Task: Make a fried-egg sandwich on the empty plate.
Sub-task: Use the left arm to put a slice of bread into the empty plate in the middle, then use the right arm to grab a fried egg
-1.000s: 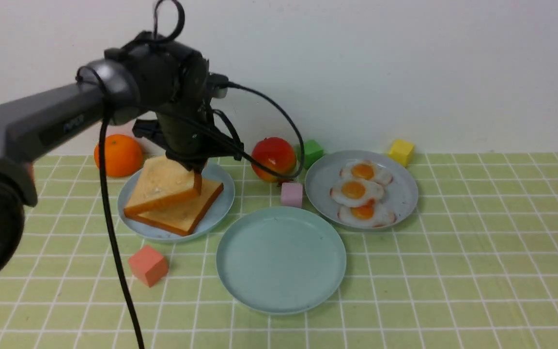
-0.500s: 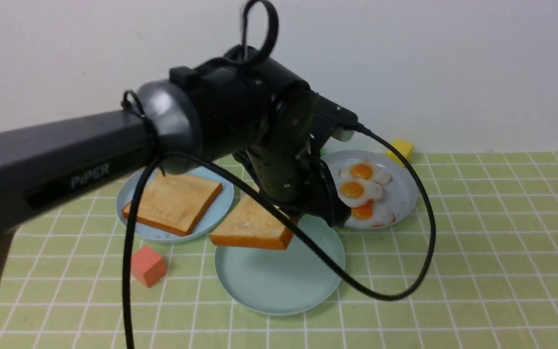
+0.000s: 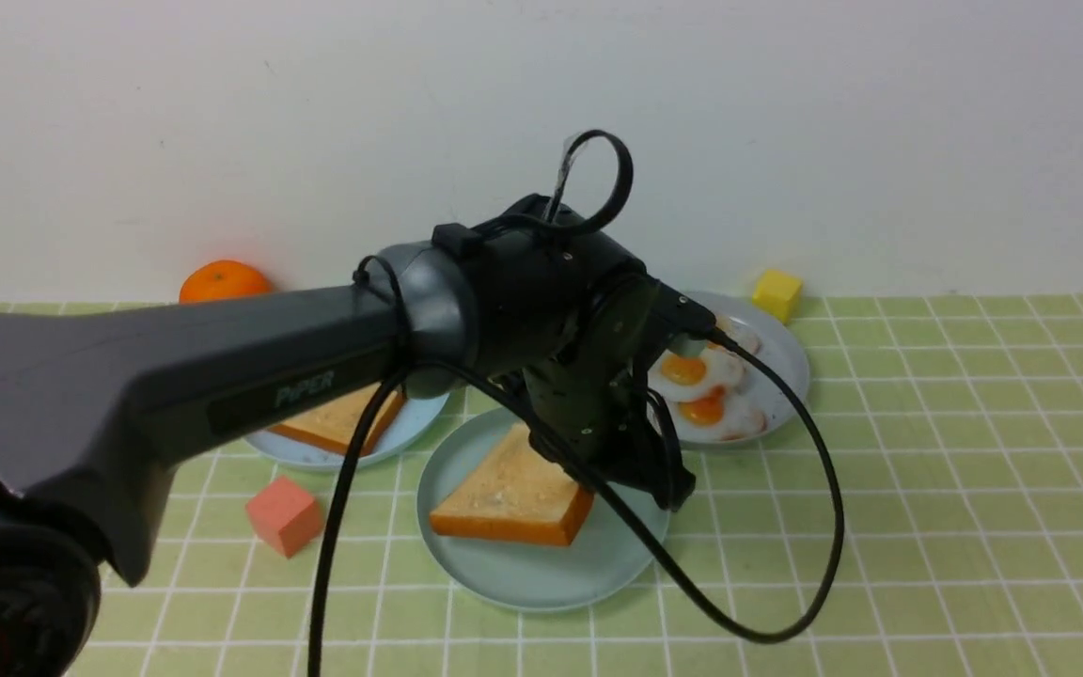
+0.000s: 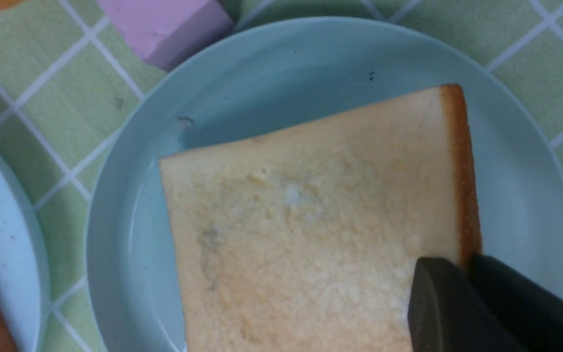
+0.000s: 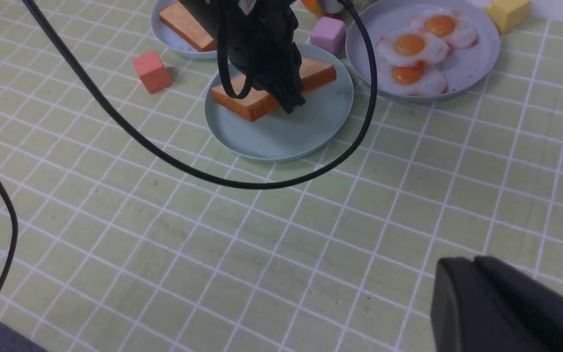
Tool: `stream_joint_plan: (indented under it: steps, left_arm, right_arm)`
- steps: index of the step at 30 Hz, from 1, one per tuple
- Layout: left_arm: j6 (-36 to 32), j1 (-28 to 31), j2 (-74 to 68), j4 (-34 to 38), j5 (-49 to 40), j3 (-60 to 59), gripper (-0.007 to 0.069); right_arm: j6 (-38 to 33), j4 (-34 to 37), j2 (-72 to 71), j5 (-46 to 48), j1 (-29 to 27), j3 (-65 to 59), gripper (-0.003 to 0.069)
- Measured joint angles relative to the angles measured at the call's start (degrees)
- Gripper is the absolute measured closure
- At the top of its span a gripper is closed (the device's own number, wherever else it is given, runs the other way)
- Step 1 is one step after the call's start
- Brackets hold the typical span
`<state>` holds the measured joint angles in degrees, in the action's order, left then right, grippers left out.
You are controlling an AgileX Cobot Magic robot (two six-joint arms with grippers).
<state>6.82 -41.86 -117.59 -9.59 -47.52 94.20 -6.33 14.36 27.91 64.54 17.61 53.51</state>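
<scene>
Left gripper (image 4: 457, 281) closed on the middle of one edge of the toast slice (image 3: 513, 489), which sits over the mint plate (image 3: 523, 575) mid-frame, on it or nearly. Slice looks light, stiff, foam-like; edge pinch seems adequate. Front view, left to right: red block (image 3: 285, 513), second toast slice (image 3: 330, 425) on blue plate (image 3: 424, 414), mint plate's low rim, fried eggs (image 3: 706, 406) on grey plate (image 3: 786, 367): thin, probably slick; take by an edge. Bare tiles (image 3: 927, 527) lower right give lift-out room. Right gripper (image 5: 506, 303): shut.
</scene>
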Motion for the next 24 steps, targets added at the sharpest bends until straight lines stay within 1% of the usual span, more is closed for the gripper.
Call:
stream_joint_plan:
  steps: [1, 7, 8, 9, 11, 12, 15, 17, 18, 19, 20, 21, 22, 23, 24]
  left_arm:
    - [-0.02, 0.00, 0.00, 0.00, -0.05, 0.00, 0.0561]
    - [-0.02, 0.00, 0.00, 0.72, -0.93, 0.00, 0.0403]
    - [-0.02, 0.00, 0.00, 0.71, -0.99, 0.00, 0.0391]
    - [-0.02, 0.00, 0.00, 0.93, -1.51, 0.00, 0.0347]
    - [-0.02, 0.00, 0.00, 1.09, -1.84, 0.00, 0.0319]
    - [-0.02, 0.00, 0.32, 1.49, -2.11, 0.00, 0.0289]
    - [-0.02, 0.00, 2.91, 3.05, -2.72, 0.00, 0.0270]
    - [-0.02, 0.00, 9.30, 6.13, -3.70, 0.00, 0.0303]
    - [-0.02, 0.00, 11.60, 6.97, -4.05, 0.00, 0.0335]
    - [-0.02, 0.00, 12.20, 7.17, -4.05, 0.00, 0.0343]
    - [-0.02, 0.00, 17.21, 8.44, -5.01, 0.00, 0.0417]
    - [-0.02, 0.00, 19.81, 9.15, -5.85, 0.00, 0.0459]
    - [-0.02, 0.00, 24.31, 9.59, -6.98, -0.07, 0.0540]
    - [-0.02, 0.00, 27.51, 10.12, -7.39, -0.52, 0.0595]
    - [-0.05, 0.00, 29.44, 10.25, -7.57, -0.99, 0.0620]
  right_arm:
    - [0.00, -0.03, 0.00, 0.00, 0.00, 0.00, 0.0610]
    - [0.00, -0.03, 0.00, 0.04, 0.00, 0.00, 0.0602]
    - [0.00, -0.03, 0.00, 0.04, 0.00, 0.00, 0.0602]
    - [0.00, -0.03, 0.00, 0.11, 0.00, 0.00, 0.0600]
    - [0.00, -0.03, 0.00, 0.11, 0.00, 0.00, 0.0598]
    - [0.00, -0.03, 0.08, 0.11, 0.00, 0.00, 0.0593]
    - [0.92, -0.03, 0.90, -0.23, 0.00, 0.00, 0.0582]
    - [3.04, 0.02, 3.73, -0.99, 0.00, 0.00, 0.0570]
    - [3.51, 0.02, 4.84, -1.41, 0.00, 0.00, 0.0568]
    - [3.51, 0.02, 5.14, -1.52, 0.00, 0.00, 0.0567]
    - [3.98, 0.02, 7.49, -2.56, 0.00, 0.00, 0.0564]
    - [4.27, 0.02, 9.39, -3.40, 0.00, 0.00, 0.0561]
    - [4.41, 0.10, 12.30, -5.00, 0.00, 0.00, 0.0558]
    - [4.49, 0.23, 14.05, -6.08, 0.00, 0.00, 0.0557]
    - [4.54, 0.45, 16.33, -7.32, 0.00, 0.00, 0.0556]
